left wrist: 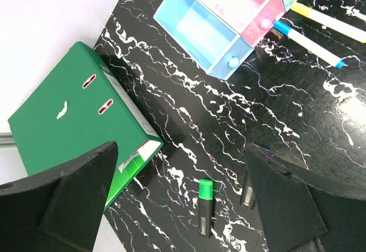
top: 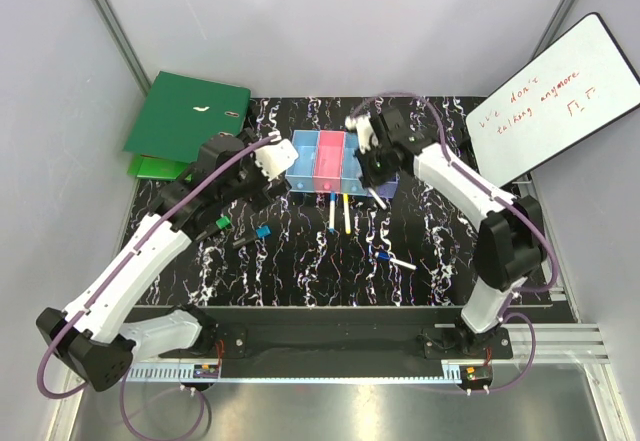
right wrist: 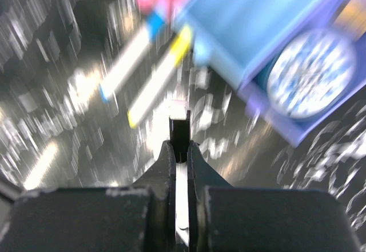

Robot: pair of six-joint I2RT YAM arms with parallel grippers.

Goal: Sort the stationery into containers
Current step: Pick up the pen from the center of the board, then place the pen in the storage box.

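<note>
We see the white stick [right wrist: 181, 198] pinched between the closed fingers of the right gripper [right wrist: 180, 146]. It is just in front of the containers [top: 304, 159], at their violet-blue end, where the round blue-white disc [right wrist: 311, 75] sits. A blue-capped pen [top: 331, 211] and a yellow-capped pen [top: 346, 214] lie side by side on the tabletop [top: 300, 271] before the pink bin. Farther left, the left gripper [left wrist: 182, 149] hangs wide open above a green marker [left wrist: 205, 206], beside the green binder [left wrist: 63, 120].
</note>
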